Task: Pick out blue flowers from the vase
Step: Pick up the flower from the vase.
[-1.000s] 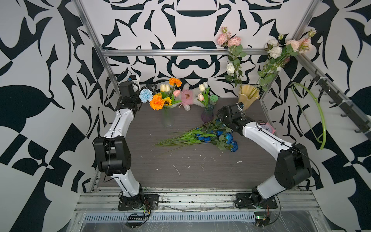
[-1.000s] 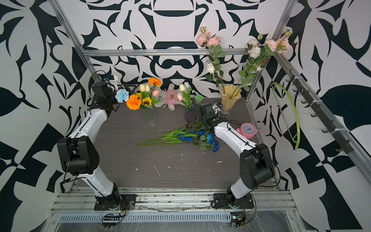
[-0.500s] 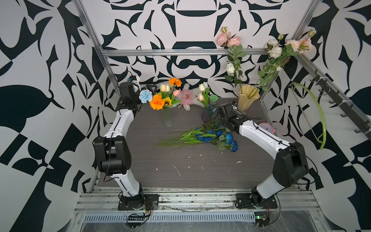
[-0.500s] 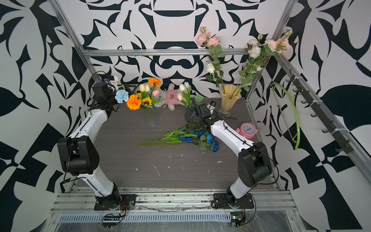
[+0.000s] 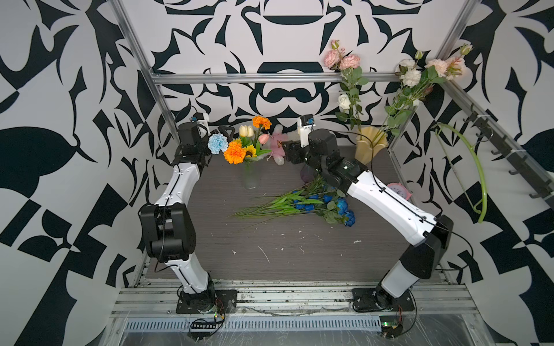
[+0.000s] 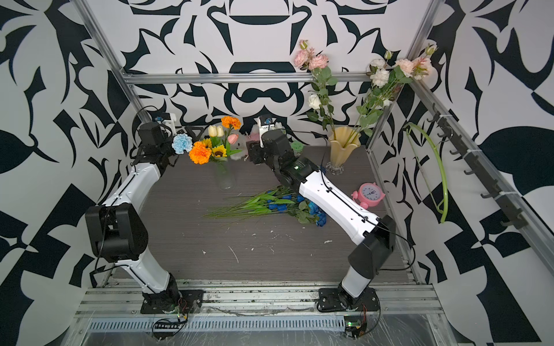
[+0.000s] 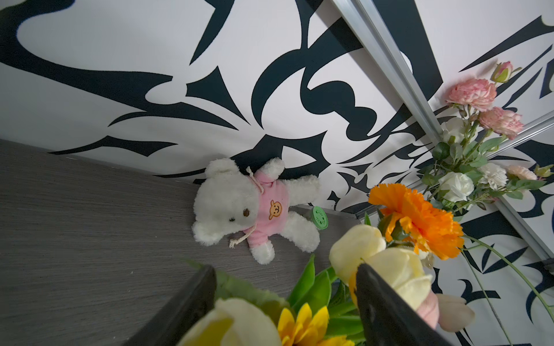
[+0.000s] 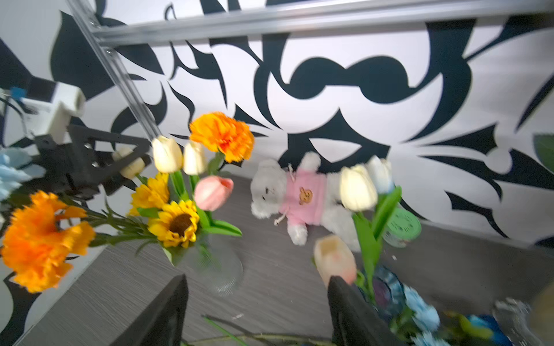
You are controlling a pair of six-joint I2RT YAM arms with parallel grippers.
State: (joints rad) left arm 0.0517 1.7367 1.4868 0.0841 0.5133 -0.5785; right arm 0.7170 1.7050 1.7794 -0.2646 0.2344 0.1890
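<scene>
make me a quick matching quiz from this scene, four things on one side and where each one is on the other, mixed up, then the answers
Things
1. pale-blue carnation
2. dark-blue flowers
3. teddy bear
4. pink alarm clock

Places
A. lying at the foot of the back wall
B. lying face up near the right edge of the table
C. up in the standing bunch, next to an orange marigold
D. lying flat in a heap on the table

Pairs: 1-C, 2-D, 3-A, 4-B
</scene>
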